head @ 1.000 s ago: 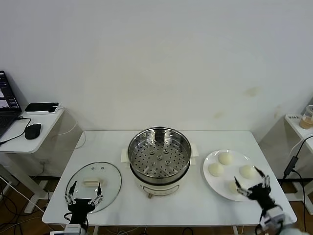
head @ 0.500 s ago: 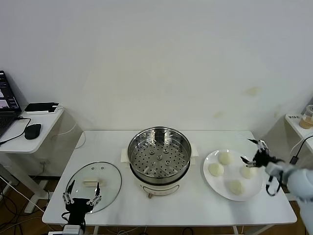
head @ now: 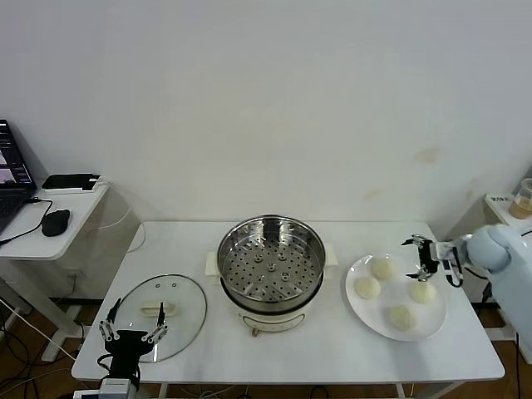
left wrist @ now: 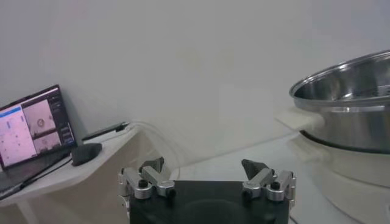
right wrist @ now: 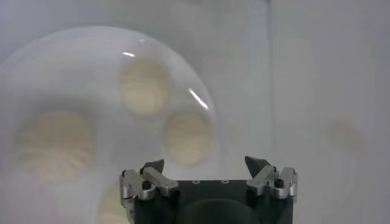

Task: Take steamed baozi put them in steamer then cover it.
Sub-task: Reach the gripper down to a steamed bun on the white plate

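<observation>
Four cream-white baozi lie on a white plate (head: 357,309) at the right: one at the back (head: 382,268), one left (head: 366,288), one right (head: 423,292), one in front (head: 401,317). My right gripper (head: 418,258) is open and empty, hovering over the plate's back right part, between the back and right buns. In the right wrist view (right wrist: 207,164) it looks down on the buns (right wrist: 187,137). The steamer (head: 270,266) stands open at the table's centre. The glass cover (head: 162,306) lies flat at the left. My left gripper (head: 130,332) is open and empty by the cover's front edge.
A side table at the far left holds a laptop (left wrist: 33,125) and a mouse (head: 56,222). The steamer's rim (left wrist: 347,103) shows in the left wrist view, beyond the left gripper (left wrist: 204,164). A shelf with a container (head: 524,199) stands at the far right.
My right gripper has swung from the table's front right corner back and inward to above the plate. My left gripper has barely moved.
</observation>
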